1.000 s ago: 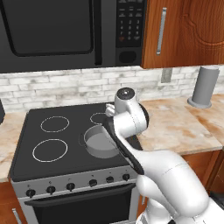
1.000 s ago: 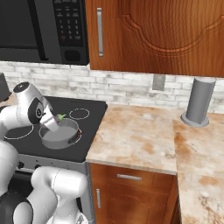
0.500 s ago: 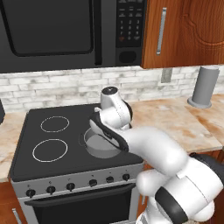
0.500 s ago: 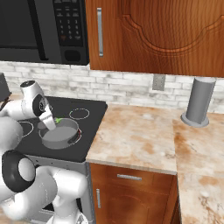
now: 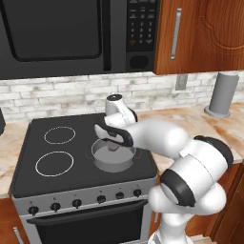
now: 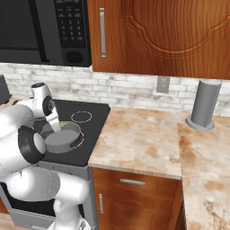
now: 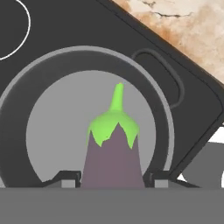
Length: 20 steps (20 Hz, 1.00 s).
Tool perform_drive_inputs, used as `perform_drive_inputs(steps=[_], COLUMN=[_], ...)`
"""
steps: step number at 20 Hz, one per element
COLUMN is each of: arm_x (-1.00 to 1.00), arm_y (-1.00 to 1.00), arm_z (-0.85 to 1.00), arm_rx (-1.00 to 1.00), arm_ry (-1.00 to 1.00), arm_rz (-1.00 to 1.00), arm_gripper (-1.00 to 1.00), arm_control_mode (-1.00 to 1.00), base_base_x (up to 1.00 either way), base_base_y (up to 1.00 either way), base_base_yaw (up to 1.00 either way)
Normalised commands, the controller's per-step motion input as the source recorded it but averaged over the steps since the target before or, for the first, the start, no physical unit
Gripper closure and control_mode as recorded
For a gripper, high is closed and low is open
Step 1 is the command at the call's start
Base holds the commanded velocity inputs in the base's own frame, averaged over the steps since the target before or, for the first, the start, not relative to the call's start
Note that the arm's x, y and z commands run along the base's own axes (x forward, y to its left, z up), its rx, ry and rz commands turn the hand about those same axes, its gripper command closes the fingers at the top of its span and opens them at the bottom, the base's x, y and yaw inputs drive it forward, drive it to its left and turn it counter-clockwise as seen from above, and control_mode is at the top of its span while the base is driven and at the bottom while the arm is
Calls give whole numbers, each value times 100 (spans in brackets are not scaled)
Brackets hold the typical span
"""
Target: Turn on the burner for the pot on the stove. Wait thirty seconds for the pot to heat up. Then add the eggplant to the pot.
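One pot (image 5: 113,156) sits at centre frame in the left base view, on the stove's (image 5: 28,169) front right ring, with the gripper (image 5: 113,144) hanging over its mouth. Right base view: pot (image 6: 62,139) at left of frame, a green stem tip just above its rim beside the hand. Hand view: eggplant (image 7: 113,153) at bottom centre, clamped between the fingertips (image 7: 65,178), green cap pointing up, grey pot floor (image 7: 57,131) behind it.

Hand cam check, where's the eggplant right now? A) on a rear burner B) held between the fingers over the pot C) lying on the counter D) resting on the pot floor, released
B: the eggplant sits between the fingertips, with the pot beneath it.
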Motion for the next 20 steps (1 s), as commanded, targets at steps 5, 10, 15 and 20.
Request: perform_drive_inputs(steps=[5,10,15,20], arm_x=[18,23,31,24], arm_y=[0,0,0,0], arm_z=[-56,-31,-27,-19], arm_rx=[4,4,1,0], arm_ry=[-1,0,0,-1], arm_rz=[0,0,0,0], arm_gripper=[100,100,100,-100], arm_control_mode=[-100,-100,-100,-100], base_base_x=[0,0,0,0], base_base_y=[0,0,0,0], base_base_yaw=[0,0,0,0])
